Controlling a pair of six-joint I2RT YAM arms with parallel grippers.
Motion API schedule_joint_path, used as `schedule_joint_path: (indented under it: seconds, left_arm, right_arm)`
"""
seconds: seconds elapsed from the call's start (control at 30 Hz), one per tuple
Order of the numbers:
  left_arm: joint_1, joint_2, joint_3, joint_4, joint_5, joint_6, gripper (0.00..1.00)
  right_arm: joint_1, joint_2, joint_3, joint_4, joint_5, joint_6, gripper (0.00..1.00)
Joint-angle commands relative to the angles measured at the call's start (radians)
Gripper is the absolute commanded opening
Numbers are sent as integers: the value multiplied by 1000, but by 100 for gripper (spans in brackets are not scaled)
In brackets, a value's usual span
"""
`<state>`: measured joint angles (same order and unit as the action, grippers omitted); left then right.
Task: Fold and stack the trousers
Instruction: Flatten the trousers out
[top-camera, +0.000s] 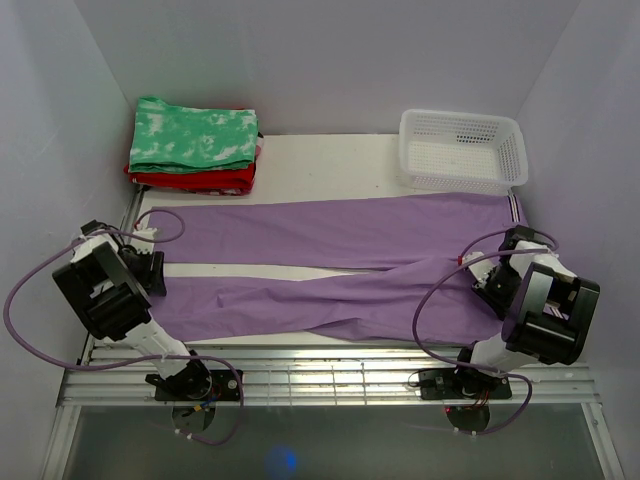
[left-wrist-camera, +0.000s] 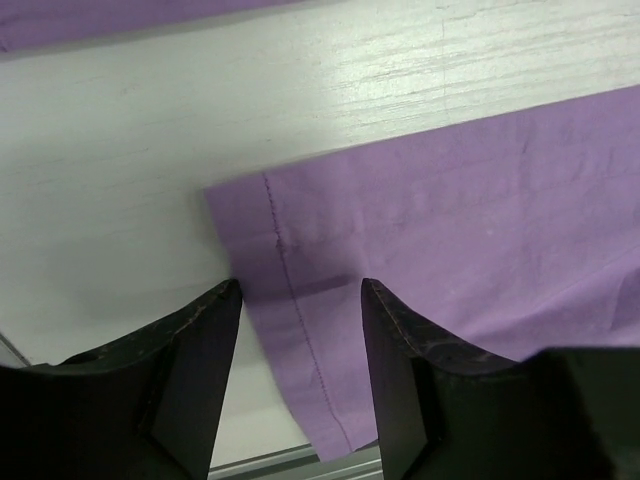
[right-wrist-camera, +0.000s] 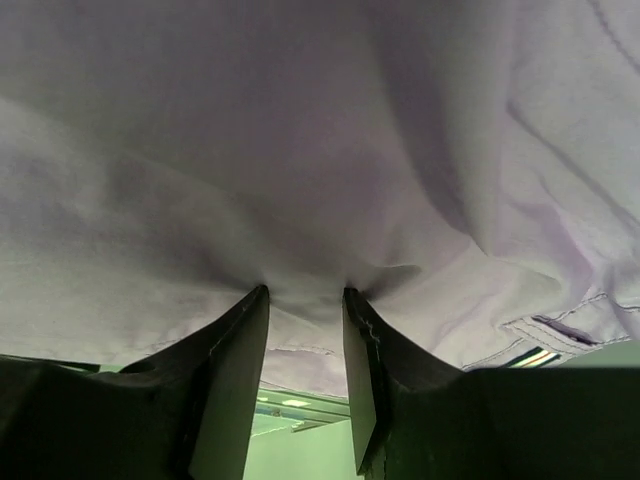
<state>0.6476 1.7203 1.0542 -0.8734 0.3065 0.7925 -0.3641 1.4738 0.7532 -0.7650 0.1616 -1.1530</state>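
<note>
The lavender trousers (top-camera: 330, 230) lie spread across the table, legs pointing left and waist at the right. My left gripper (top-camera: 155, 272) is at the hem of the near leg. In the left wrist view the left gripper (left-wrist-camera: 300, 290) stands open, its jaws straddling the stitched hem of the trousers (left-wrist-camera: 450, 200), which lies flat on the white tabletop. My right gripper (top-camera: 490, 280) is at the waist end. In the right wrist view the right gripper (right-wrist-camera: 305, 293) has its jaws a little apart, tips pressed into the bunched fabric of the trousers (right-wrist-camera: 300, 130).
A green-and-white folded garment (top-camera: 195, 135) sits on a red one (top-camera: 200, 180) at the back left corner. A white mesh basket (top-camera: 460, 117) stands at the back right. Purple cables loop beside both arms. The metal rail (top-camera: 320, 375) runs along the near edge.
</note>
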Motion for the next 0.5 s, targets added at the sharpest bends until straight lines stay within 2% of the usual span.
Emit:
schedule_joint_path:
  seconds: [0.0, 0.07, 0.1, 0.2, 0.23, 0.27, 0.3, 0.47]
  left_arm:
    - [-11, 35, -77, 56, 31, -41, 63]
    - [-25, 28, -100, 74, 28, -47, 63]
    - [-28, 25, -111, 95, 25, -49, 55]
    - [-32, 27, -126, 109, 10, -59, 28]
    - [-32, 27, -112, 111, 3, -61, 11]
    - [-31, 19, -102, 113, -15, -62, 3]
    - [-31, 18, -88, 114, -24, -64, 0]
    - [-20, 22, 93, 57, -73, -39, 0]
  right_arm:
    - [-6, 34, 15, 38, 6, -31, 42]
    - [-4, 33, 18, 41, -2, -24, 43]
    - [-4, 34, 17, 41, -4, -21, 42]
    - [-6, 36, 26, 43, -11, -5, 43]
    - [-6, 31, 32, 43, -16, -1, 45]
    - [-6, 28, 38, 38, -20, 7, 46]
    - [-6, 25, 55, 32, -23, 12, 49]
    - [-55, 17, 149, 12, -54, 21, 56]
